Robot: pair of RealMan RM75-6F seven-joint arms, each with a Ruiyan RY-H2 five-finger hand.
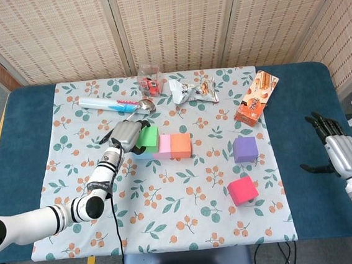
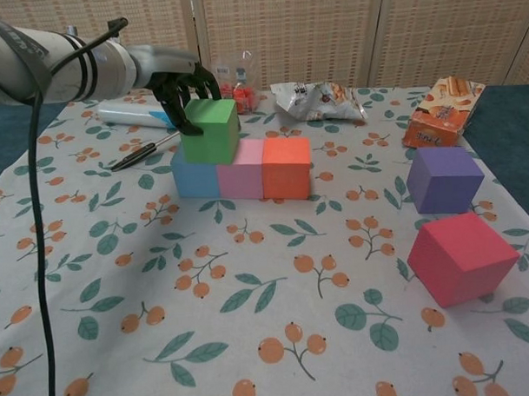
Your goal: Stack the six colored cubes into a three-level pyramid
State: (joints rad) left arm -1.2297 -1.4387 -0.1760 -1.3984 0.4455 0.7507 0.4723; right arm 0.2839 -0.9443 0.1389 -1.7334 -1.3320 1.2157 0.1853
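A blue cube (image 2: pixel 192 174), a pink cube (image 2: pixel 240 168) and an orange cube (image 2: pixel 286 167) form a row mid-table. On top sits the green cube (image 2: pixel 210 130), mostly over the blue one and slightly over the pink one (image 1: pixel 164 145). My left hand (image 2: pixel 180 84) grips the green cube (image 1: pixel 147 138), fingers over its far top edge and thumb on its near face. The purple cube (image 1: pixel 245 149) and the red cube (image 1: pixel 242 190) lie loose to the right. My right hand (image 1: pixel 336 148) hovers open off the cloth at the far right.
Along the back of the cloth lie a toothpaste tube (image 1: pixel 104 103), a small jar (image 1: pixel 150 78), a snack bag (image 1: pixel 192 90) and an orange biscuit box (image 1: pixel 257 97). A black-handled ladle (image 2: pixel 141 153) lies left of the row.
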